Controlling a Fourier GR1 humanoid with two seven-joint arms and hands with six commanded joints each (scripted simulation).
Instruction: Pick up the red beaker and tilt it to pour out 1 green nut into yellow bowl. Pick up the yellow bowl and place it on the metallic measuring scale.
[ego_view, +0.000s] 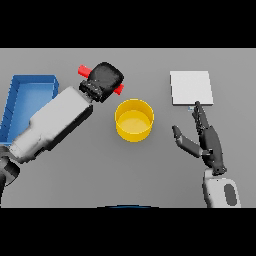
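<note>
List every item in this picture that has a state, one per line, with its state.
red beaker: tipped sideways in the left hand
yellow bowl: upright on the table, no nut visible inside
measuring scale: nothing on it
blue bin: contents not visible
right hand: open, idle

A bare test bench (75, 180) of the lab sort — plain grey all over, no walls, shelves or household things in sight. What lies on it points that way: a red beaker (84, 69) at about eleven o'clock, a flat metallic measuring scale (191, 88) at about one o'clock, a blue bin (30, 82) at ten o'clock, and a yellow bowl (134, 120) near the centre — measuring gear rather than kitchenware.
</note>
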